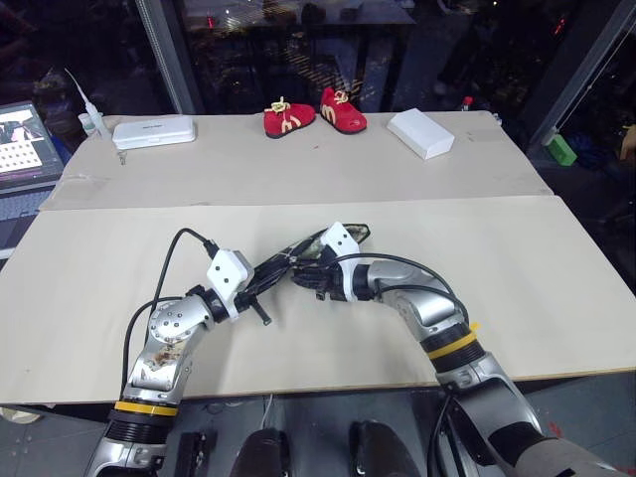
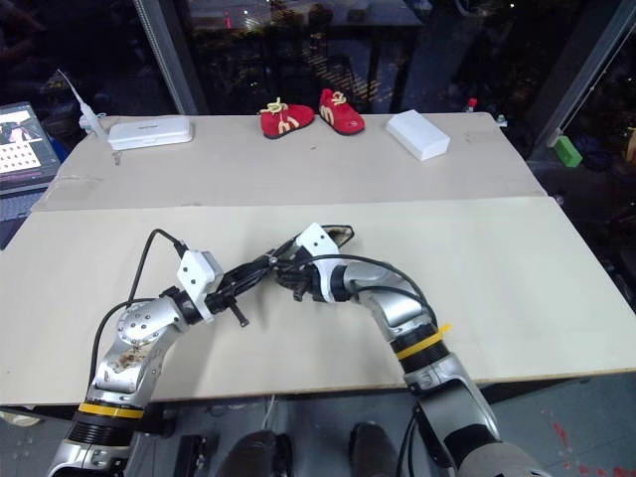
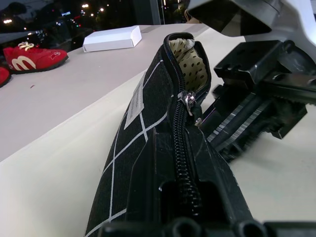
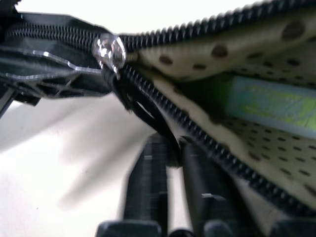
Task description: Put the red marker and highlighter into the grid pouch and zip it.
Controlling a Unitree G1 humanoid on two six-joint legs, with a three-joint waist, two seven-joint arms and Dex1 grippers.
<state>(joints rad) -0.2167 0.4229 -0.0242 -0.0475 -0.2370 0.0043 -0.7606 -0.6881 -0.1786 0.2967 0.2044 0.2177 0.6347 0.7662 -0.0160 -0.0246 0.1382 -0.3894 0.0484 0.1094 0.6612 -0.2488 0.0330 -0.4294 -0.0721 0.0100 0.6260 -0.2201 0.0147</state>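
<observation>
The grid pouch (image 3: 143, 128), black with thin white lines and a white label, is held up off the table's middle (image 1: 316, 244). My left gripper (image 1: 268, 273) is shut on its zipped end. The zipper is closed up to the silver slider (image 4: 109, 51); beyond it the mouth gapes, showing dotted cream lining. The light-green highlighter (image 4: 269, 103) lies inside. The red marker is hidden. My right gripper (image 4: 170, 148) is shut on the black pull cord (image 4: 143, 111) hanging from the slider, right beside the left gripper.
At the table's far edge stand a pair of small red shoes (image 1: 313, 114), a white box (image 1: 420, 132) and a flat white case (image 1: 154, 131). A laptop (image 1: 25, 149) sits at the far left. A seam (image 1: 447, 199) runs across the cream tabletop.
</observation>
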